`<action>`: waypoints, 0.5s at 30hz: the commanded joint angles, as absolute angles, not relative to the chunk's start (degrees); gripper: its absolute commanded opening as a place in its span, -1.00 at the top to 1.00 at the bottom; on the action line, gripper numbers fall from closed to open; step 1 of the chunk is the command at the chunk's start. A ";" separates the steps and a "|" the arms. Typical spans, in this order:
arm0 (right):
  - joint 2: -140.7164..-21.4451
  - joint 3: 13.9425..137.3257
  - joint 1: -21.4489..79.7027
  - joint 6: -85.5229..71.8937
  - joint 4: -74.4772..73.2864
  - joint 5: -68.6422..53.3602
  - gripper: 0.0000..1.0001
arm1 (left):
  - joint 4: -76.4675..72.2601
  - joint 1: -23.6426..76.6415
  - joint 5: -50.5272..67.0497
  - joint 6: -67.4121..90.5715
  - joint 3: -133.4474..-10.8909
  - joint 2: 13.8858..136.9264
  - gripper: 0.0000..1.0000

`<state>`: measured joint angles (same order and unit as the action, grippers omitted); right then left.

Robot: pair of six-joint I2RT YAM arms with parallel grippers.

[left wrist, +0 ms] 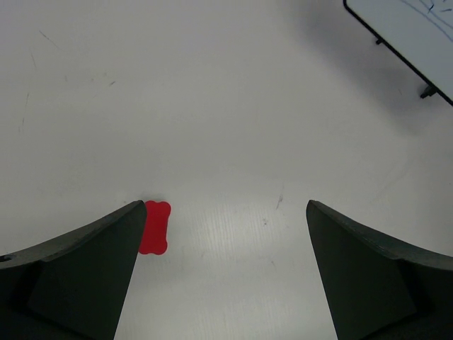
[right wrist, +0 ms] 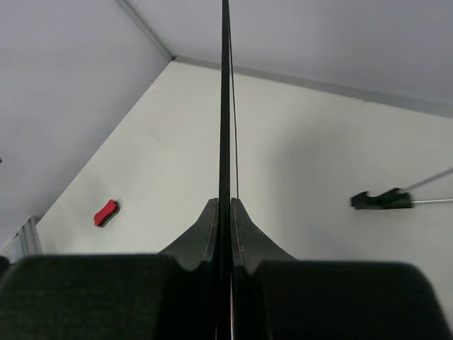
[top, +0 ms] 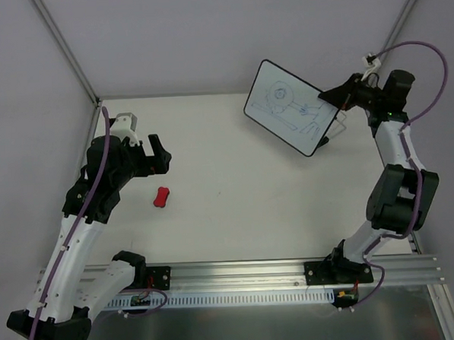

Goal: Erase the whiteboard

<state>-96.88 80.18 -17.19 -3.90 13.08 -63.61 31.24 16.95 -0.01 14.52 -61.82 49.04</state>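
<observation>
White board w/ a thin black rim: the whiteboard (top: 291, 106) is up in the air at the far right of the table (top: 237, 223), tilted, drawn face up. Blue marker lines cover the face, so no wiping is done yet. The right gripper (top: 336, 97) pinches the board's right edge. In the right wrist view its two fingers (right wrist: 242, 237) are pressed tight on the thin rim, one on each side, and the board shows as just a dark line going up.

The left gripper (top: 159, 154) hangs over the left part of the table w/ jaws spread wide and nothing btwn them. The red eraser (top: 162, 196) lies flat on the table near it. In the left wrist view it sits just beside the finger on the left of that view, not btwn the two.

How the board will handle, I think: light, flat, stiff, prob. smooth and a bit slippery. Held at one edge only, it can swing or slip when something pushes on the face. So the grip should sit deep on the rim, and the push should be soft and start close to the held edge. The rim is the good place to hold, not the drawn face. The eraser looks small; best to take it across its thin middle.
</observation>
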 commanded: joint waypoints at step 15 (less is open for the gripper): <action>-77.53 51.43 7.99 11.24 18.01 -48.27 0.99 | 29.09 17.40 -1.49 15.20 -51.69 44.30 -0.97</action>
